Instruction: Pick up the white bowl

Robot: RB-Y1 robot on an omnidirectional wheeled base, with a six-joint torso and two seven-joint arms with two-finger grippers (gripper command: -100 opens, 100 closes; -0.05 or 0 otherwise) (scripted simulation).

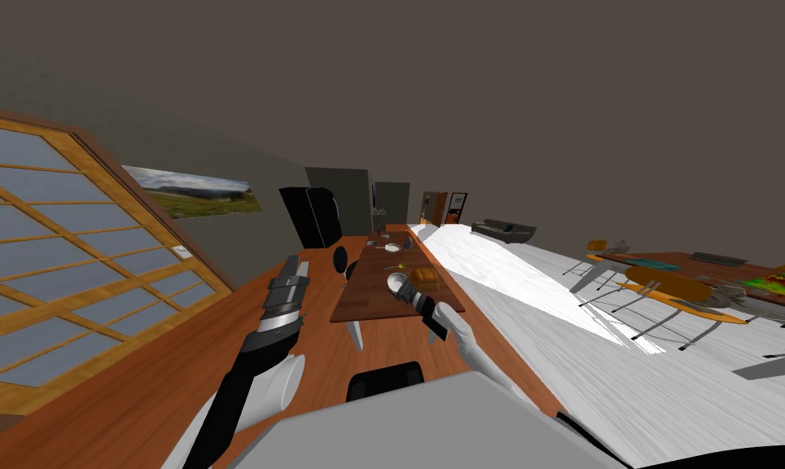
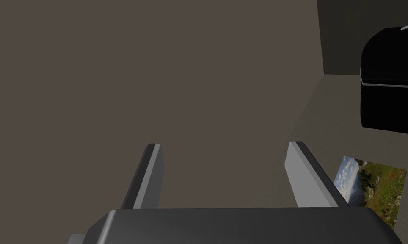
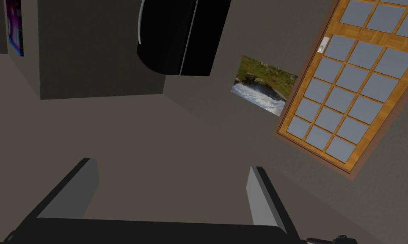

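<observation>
Standing at the near end of a long brown table [image 1: 383,303]; the head camera is rolled, so the whole room slants.

- White bowl [image 1: 392,247]: on the tabletop toward the near end, about 12 o'clock from me. It is upright, nothing is touching it, and it is well apart from the left arm but right by the tip of the right one.
- Small yellow item [image 1: 401,266]: on the table just beyond the bowl. Too small to identify.
- Right arm [image 1: 431,313]: reaches over the near half of the table, with its tip at 6 o'clock of the bowl.
- Right gripper [image 3: 172,165]: released. The two fingers stand wide apart with nothing between them, aimed away from the table.
- Left arm [image 1: 277,317]: raised at about 10 o'clock from me, over the wooden floor [image 1: 138,383] beside the table.
- Left gripper [image 2: 224,146]: released. The blades are spread and empty.
- Black part of my own body: at the table's near end, just at 6 o'clock of it.
- Black refrigerator [image 1: 309,216]: against the far wall at 11 o'clock.
- Landscape picture [image 1: 195,194]: on the wall at 10 o'clock.
- Wood-framed window [image 1: 57,269]: at 9 o'clock.
- Second table [image 1: 708,273]: at 2 o'clock, with orange chairs [image 1: 668,285], well apart from the first table.
</observation>
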